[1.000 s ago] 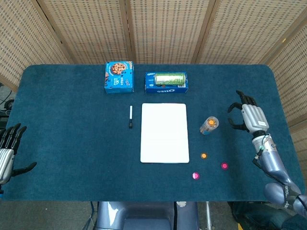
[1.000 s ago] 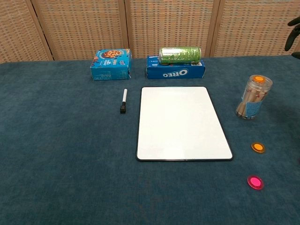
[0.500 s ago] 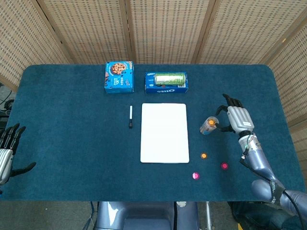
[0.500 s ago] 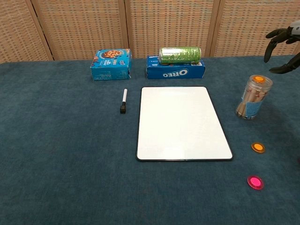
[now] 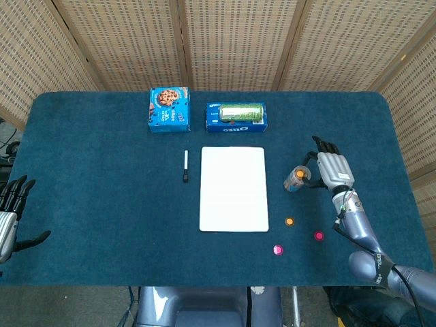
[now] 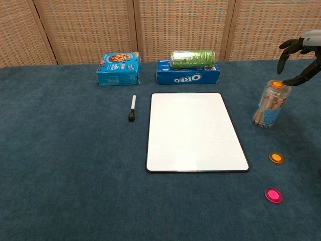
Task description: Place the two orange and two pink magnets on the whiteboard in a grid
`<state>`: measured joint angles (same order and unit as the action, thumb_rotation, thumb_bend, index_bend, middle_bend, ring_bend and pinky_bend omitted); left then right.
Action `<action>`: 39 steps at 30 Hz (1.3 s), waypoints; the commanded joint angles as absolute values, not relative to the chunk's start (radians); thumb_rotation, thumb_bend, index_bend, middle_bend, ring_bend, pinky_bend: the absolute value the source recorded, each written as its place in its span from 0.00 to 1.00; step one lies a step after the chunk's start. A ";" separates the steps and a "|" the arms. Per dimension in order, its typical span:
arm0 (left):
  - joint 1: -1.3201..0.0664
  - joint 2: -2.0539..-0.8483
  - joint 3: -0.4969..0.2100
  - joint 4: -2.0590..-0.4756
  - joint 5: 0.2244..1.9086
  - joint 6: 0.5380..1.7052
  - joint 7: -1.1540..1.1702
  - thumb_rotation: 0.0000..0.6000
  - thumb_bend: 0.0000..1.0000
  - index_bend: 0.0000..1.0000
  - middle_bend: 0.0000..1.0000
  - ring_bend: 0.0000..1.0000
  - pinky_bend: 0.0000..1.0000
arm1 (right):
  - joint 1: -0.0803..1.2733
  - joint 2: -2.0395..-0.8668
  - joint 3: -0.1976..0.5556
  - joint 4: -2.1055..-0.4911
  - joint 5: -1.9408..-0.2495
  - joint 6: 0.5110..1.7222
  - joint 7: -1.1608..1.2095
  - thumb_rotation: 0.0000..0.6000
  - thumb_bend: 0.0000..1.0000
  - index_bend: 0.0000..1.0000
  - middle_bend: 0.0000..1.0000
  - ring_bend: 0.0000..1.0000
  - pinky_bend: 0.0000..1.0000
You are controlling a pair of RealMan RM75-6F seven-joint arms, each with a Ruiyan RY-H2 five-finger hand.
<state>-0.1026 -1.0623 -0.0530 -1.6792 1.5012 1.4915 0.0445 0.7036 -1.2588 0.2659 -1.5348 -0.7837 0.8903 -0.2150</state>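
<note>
The whiteboard (image 5: 233, 189) (image 6: 194, 131) lies bare in the middle of the blue table. One orange magnet (image 5: 289, 221) (image 6: 276, 157) lies right of the board's near corner. A second orange magnet (image 5: 300, 175) (image 6: 277, 85) sits on top of a clear jar (image 5: 296, 179) (image 6: 271, 105). Two pink magnets (image 5: 277, 250) (image 5: 319, 236) lie near the front; the chest view shows one pink magnet (image 6: 273, 195). My right hand (image 5: 332, 167) (image 6: 301, 60) hovers open just right of the jar top, fingers spread, a fingertip close to the lid. My left hand (image 5: 9, 218) is open at the table's left edge.
A black-and-white marker (image 5: 185, 165) (image 6: 132, 108) lies left of the board. Behind it stand a blue cookie box (image 5: 168, 109) (image 6: 118, 69) and an Oreo box (image 5: 236, 121) (image 6: 186, 77) with a green can (image 5: 240, 111) (image 6: 192, 58) on top.
My right hand has moved left and slightly nearer, from the table's right side to just beside the jar top. The left hand stayed where it was.
</note>
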 commanded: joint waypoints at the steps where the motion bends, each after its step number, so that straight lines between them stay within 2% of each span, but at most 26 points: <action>1: -0.103 -1.062 -0.053 -1.679 1.501 1.491 0.045 1.00 0.00 0.00 0.00 0.00 0.00 | 0.707 -1.258 0.265 -1.539 -0.777 0.887 -0.216 1.00 0.34 0.43 0.00 0.00 0.00; 35: -0.104 -1.059 -0.056 -1.680 1.494 1.489 0.037 1.00 0.00 0.00 0.00 0.00 0.00 | 0.757 -1.287 0.243 -1.509 -0.701 0.853 -0.250 1.00 0.35 0.42 0.00 0.00 0.00; 39: -0.103 -1.058 -0.056 -1.681 1.493 1.490 0.036 1.00 0.00 0.00 0.00 0.00 0.00 | 0.762 -1.288 0.240 -1.508 -0.685 0.848 -0.254 1.00 0.36 0.45 0.00 0.00 0.00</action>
<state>-0.1030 -1.0582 -0.0556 -1.6810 1.4929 1.4899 0.0361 0.7606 -1.2884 0.2410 -1.5081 -0.6880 0.8499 -0.2528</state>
